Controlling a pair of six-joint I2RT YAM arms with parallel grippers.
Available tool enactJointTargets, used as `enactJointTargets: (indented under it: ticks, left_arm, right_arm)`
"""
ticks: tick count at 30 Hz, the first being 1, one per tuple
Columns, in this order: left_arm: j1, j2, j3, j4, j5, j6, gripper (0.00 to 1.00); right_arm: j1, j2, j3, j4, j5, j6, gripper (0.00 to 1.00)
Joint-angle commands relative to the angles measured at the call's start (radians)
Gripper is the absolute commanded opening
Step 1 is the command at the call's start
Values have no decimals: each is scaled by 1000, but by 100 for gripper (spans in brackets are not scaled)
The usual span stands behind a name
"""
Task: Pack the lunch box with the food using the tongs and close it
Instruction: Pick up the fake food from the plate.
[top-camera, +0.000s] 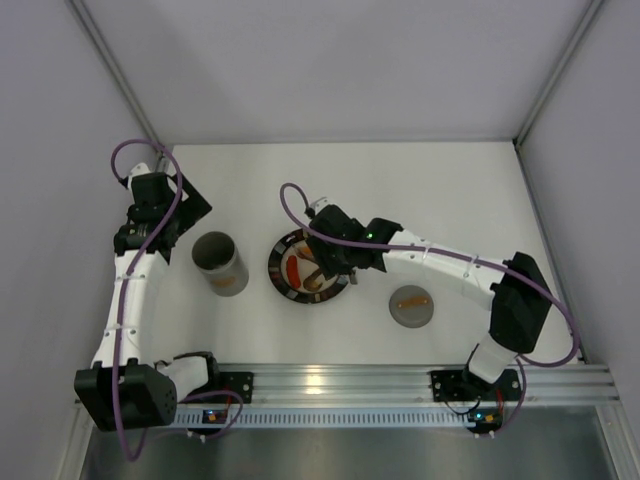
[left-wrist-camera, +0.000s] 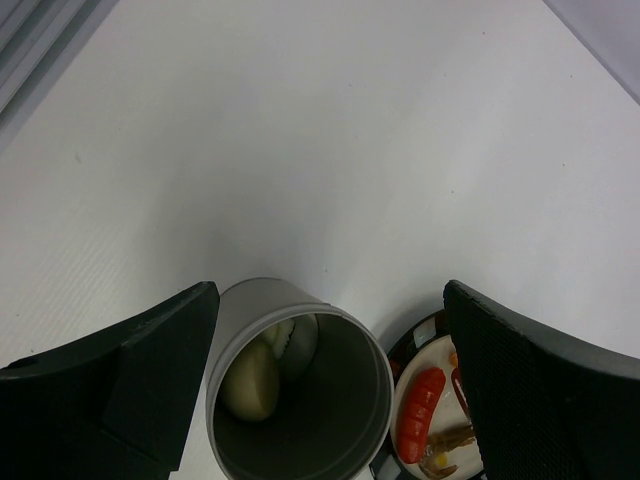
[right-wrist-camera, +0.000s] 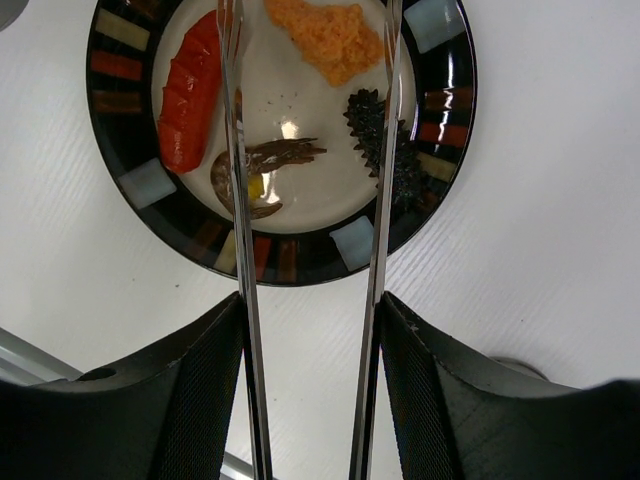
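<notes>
The lunch box (top-camera: 220, 263) is a grey open cylinder, and my open left gripper (top-camera: 185, 215) hovers just behind it. In the left wrist view the lunch box (left-wrist-camera: 300, 400) holds a pale rounded lump (left-wrist-camera: 250, 380), and the left gripper's (left-wrist-camera: 330, 290) fingers stand wide apart. My right gripper (right-wrist-camera: 312, 305) is part open around the tongs (right-wrist-camera: 240, 200), whose two arms run spread over the plate (right-wrist-camera: 105, 100); their tips are cut off by the frame's edge. On the plate lie a red sausage (right-wrist-camera: 190, 90), an orange piece (right-wrist-camera: 330, 35), a brown bit (right-wrist-camera: 265, 165) and a dark spiky piece (right-wrist-camera: 375, 125).
The grey lid (top-camera: 411, 305) with its orange-brown handle lies on the table right of the plate (top-camera: 276, 262). The right arm reaches across from the near right. Walls enclose the table at the left, back and right; a metal rail runs along the near edge.
</notes>
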Motion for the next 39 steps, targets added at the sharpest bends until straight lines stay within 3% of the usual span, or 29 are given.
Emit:
enactJointTargets:
  ticks: [1, 12, 23, 31, 39]
  left_arm:
    - [8, -15, -6, 51, 11, 2, 99]
    - [9, -13, -12, 54, 16, 0, 99]
    - [9, -13, -11, 51, 14, 2, 99]
    - [8, -13, -9, 53, 17, 2, 99]
    - [9, -15, -11, 53, 13, -1, 99]
  right_arm:
    - [-12, 18, 19, 57, 8, -11, 54]
    - [-15, 15, -11, 57, 19, -4, 51]
    - [-18, 9, -11, 39, 30, 1, 36]
    - [-16, -29, 6, 25, 26, 4, 15]
    - [-16, -88, 88, -8, 46, -7, 12]
